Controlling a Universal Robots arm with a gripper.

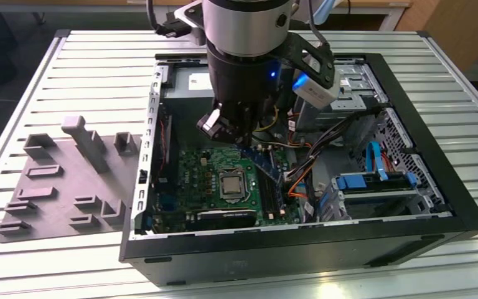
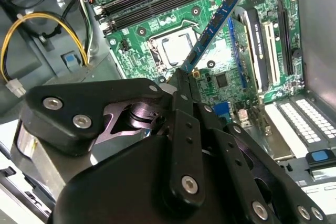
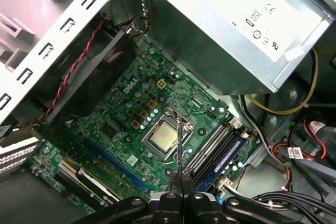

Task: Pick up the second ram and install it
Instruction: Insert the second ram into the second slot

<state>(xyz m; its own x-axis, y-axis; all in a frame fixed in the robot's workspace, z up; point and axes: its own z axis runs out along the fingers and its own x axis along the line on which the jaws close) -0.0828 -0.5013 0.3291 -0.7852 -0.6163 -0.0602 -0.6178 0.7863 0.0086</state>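
Observation:
My gripper [image 1: 237,142] is inside the open computer case, shut on the second ram [image 1: 262,165], a long dark blue stick held by one end. In the second wrist view the second ram [image 2: 215,24] slants out from the gripper [image 2: 184,77] over the green motherboard [image 2: 220,77], beside the CPU socket [image 2: 176,48]. It appears edge-on as a thin line [image 3: 179,145] above the fingertips [image 3: 187,182] in the first wrist view. It hangs clear of the black memory slots [image 3: 209,148]. A blue stick [image 3: 227,156] lies in the outermost slot.
The grey power supply [image 3: 236,24] fills the case end beside the board. Orange, yellow and black cables [image 1: 305,168] run next to the slots, with a blue-trimmed drive cage [image 1: 372,184] beyond. A grey plastic holder tray [image 1: 65,180] lies on the slatted table at the exterior view's left.

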